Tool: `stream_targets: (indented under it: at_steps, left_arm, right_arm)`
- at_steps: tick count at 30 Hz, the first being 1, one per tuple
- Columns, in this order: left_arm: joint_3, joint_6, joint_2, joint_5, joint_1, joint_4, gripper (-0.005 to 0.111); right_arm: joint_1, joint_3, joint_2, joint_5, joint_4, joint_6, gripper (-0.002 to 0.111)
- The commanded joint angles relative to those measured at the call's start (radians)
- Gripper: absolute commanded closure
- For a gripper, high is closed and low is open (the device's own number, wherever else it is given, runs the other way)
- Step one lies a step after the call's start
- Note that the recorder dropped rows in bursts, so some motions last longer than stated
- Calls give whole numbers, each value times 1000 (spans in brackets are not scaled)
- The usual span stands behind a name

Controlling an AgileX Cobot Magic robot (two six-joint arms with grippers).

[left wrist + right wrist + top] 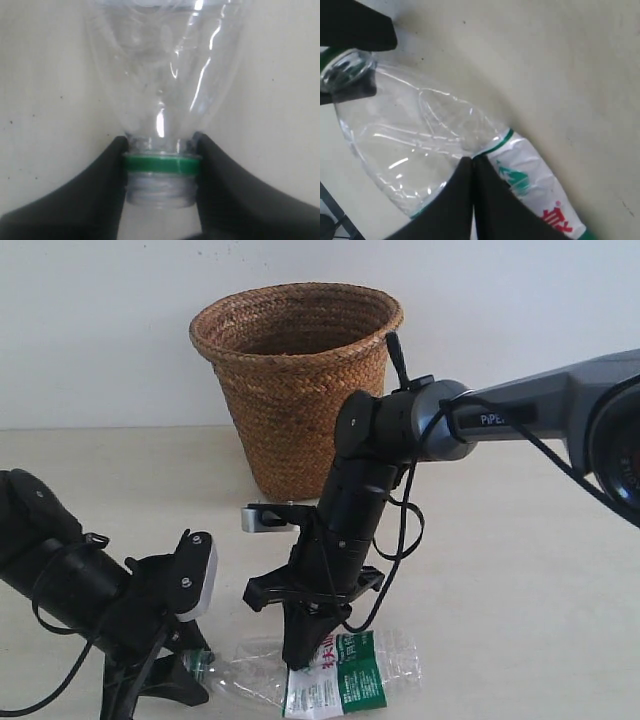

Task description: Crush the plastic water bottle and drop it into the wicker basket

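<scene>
Lying partly crushed on the near surface point(520, 570), the bottle point(345, 675) had left jaws pinching its neck, right jaws pressed together on its middle, the far basket point(300, 390) not yet reached.

The left gripper point(161, 156) slants low, jaws clamped on the neck of the plastic water bottle point(355, 672); the right gripper point(300, 652) points steeply down, jaws pressed together.

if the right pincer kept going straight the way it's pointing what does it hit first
The plastic water bottle: the right pincer tips, closed together, look pressed on its clear body by the label edge, with the table just beneath.
</scene>
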Motion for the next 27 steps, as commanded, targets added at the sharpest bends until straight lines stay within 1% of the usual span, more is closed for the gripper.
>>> stream_targets:
  at_steps: [1, 7, 12, 17, 23, 27]
  left_arm:
    - [1, -13, -7, -41, 3, -14, 102]
    - [1, -13, -7, -46, 3, -14, 102]
    - [1, -13, -7, -43, 3, -14, 102]
    - [1, -13, -7, -43, 3, -22, 102]
    - [1, -13, -7, -48, 3, -22, 102]
    - [1, -13, -7, -46, 3, -27, 102]
  right_arm:
    - [-17, 24, 41, -19, -233, 1, 108]
    - [-17, 24, -112, 13, -202, -1, 108]
    - [-17, 24, -200, 13, -83, -22, 108]
    - [-11, 44, -200, 13, 27, -37, 108]
    - [41, 56, -200, -46, 34, -37, 108]
    - [45, 56, -200, -62, 14, -37, 108]
